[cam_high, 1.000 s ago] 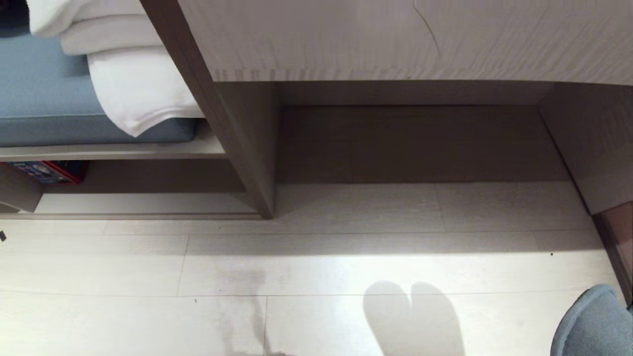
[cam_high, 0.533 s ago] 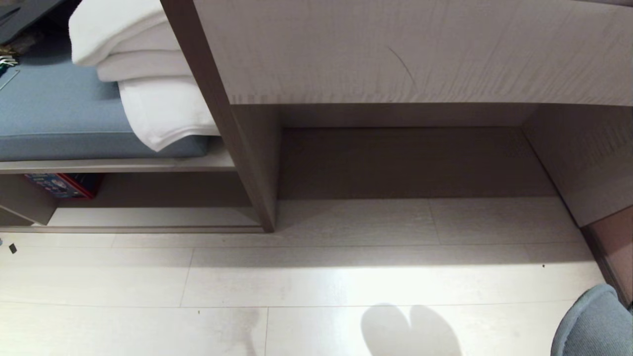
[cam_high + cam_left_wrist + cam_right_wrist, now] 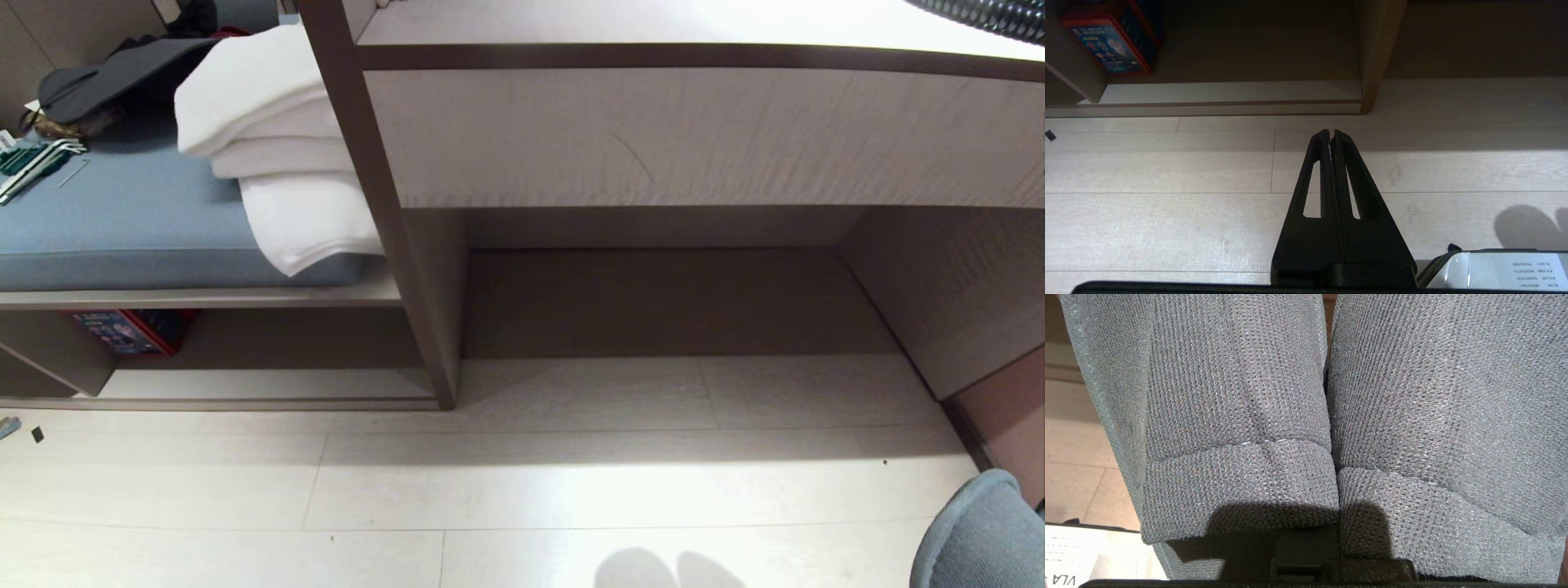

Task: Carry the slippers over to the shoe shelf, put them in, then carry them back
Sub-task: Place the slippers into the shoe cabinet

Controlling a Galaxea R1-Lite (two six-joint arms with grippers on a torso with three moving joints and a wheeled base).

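Right tool [image 3: 1306,563] clamped on the slippers [image 3: 1306,416] (side by side), left tool [image 3: 1331,132] closed above floor [image 3: 1167,171]

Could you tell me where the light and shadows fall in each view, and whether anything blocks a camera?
Head view: a bright band lies across the floor, the shoe shelf sits in shade, and a two-lobed shadow lies at the lower edge. Left wrist view: dim, the shut left pincer a dark silhouette. Right wrist view: the slippers fill nearly the whole frame.

L tool [image 3: 1332,134] shut, empty; R tool clamped on slippers [image 3: 1306,416].
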